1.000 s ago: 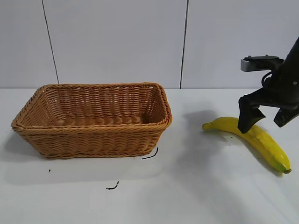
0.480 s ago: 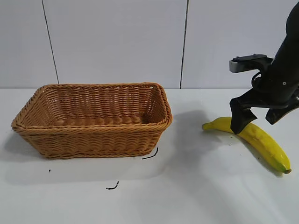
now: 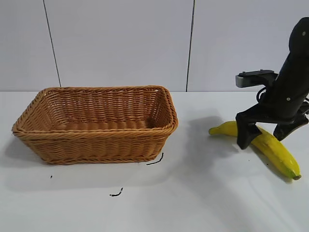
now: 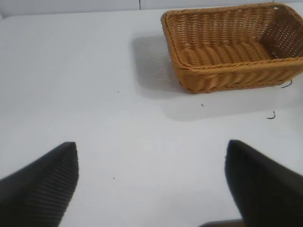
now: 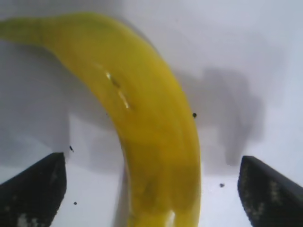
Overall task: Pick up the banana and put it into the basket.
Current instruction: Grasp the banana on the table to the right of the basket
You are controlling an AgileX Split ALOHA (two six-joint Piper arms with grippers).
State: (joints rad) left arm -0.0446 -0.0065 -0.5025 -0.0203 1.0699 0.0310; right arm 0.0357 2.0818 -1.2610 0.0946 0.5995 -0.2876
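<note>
The banana [image 3: 263, 142] lies flat on the table [image 3: 193, 193], well to the right of the basket [image 3: 96, 123] as seen in the exterior view. Its long axis runs diagonally: one end points toward the basket, the green-tipped end points toward the table's near right corner.

The right gripper [image 3: 264, 134] is directly above the banana's middle. Its fingers [image 3: 244, 135] are spread wide and straddle the fruit, one on each side, crossing the long axis. In the right wrist view the banana [image 5: 142, 123] runs between the two finger tips [image 5: 33, 189], with clear table on either side of it. No contact with the fruit is visible; the fingers are released and grasp nothing.

The left gripper [image 4: 151, 189] hangs over bare table, well apart from the basket [image 4: 232, 52], with its fingers [image 4: 42, 184] also spread and empty. The right arm is the nearer one to the banana.

The basket holds nothing visible; its woven floor shows in both views.

Judgement: the step in hand is the grasp. The next move calls for a short descent and a closure across the banana's width.
</note>
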